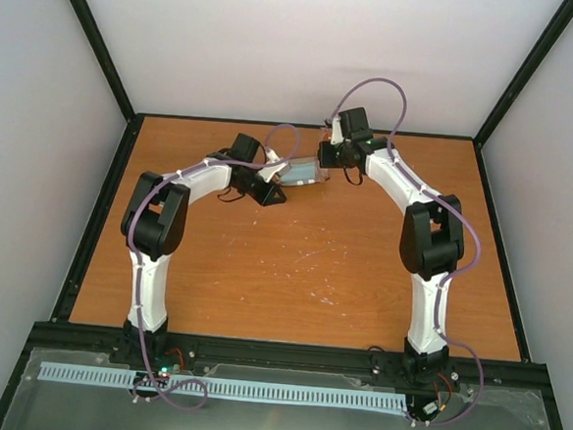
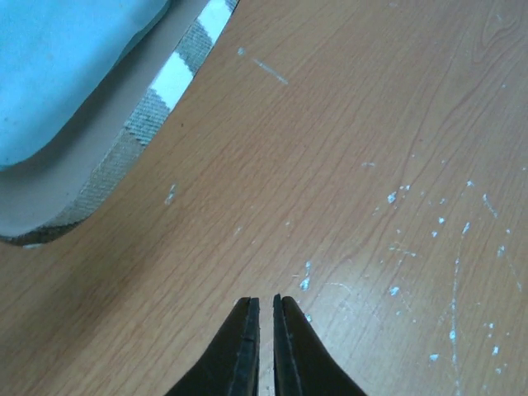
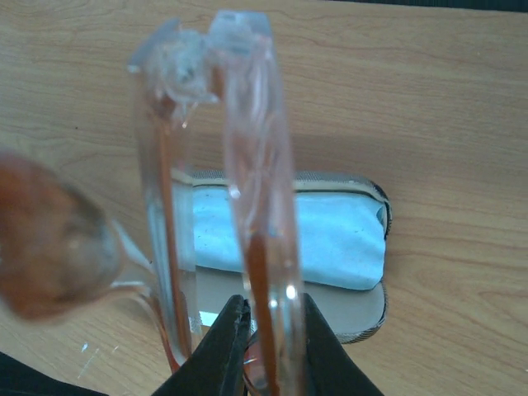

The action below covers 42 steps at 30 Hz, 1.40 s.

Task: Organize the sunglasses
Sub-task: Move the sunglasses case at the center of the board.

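Soft, even light falls from above, and the desk [image 1: 292, 274] carries only faint, diffuse shadows. Ahead of the left hand [image 2: 266, 304] the wood grain is crisp. Up and to its left, the case [image 2: 148, 124] lays a soft dark band along its rim, and the cloth [image 2: 58, 66] looks washed out and slightly soft. Just above the right hand [image 3: 271, 307] the sunglasses [image 3: 256, 165] are heavily blurred, with small white glints. The case beyond them is sharper.

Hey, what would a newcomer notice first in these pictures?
The sunglasses, clamped in the right gripper, loom close in the right wrist view. Beyond them lies the open striped case with a light-blue cloth inside, at the far middle of the table.
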Each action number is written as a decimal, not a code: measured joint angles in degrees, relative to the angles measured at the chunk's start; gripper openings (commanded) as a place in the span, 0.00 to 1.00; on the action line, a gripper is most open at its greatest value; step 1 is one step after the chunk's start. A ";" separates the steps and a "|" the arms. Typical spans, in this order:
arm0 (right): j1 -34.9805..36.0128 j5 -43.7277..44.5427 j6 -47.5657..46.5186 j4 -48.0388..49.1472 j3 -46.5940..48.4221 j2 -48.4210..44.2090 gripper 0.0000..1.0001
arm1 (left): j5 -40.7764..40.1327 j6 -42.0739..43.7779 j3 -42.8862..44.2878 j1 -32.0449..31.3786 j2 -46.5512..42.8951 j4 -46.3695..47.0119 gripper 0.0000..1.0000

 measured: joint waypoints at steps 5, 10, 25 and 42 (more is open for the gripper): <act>-0.24 1.05 -2.21 -0.09 1.01 0.09 0.03 | 0.46 1.05 1.20 -0.35 -1.86 -0.83 0.41; -2.12 0.79 -3.56 -0.13 -0.22 -1.42 0.03 | 0.70 4.63 4.57 -0.33 -4.85 -1.90 0.44; -7.43 -2.91 -4.07 0.85 -6.54 -6.54 0.03 | -0.02 18.51 35.15 -0.33 14.88 -20.98 0.41; -9.57 -5.31 -4.07 2.58 -10.71 -8.37 0.03 | -2.38 22.97 37.73 -0.33 18.08 -27.67 0.40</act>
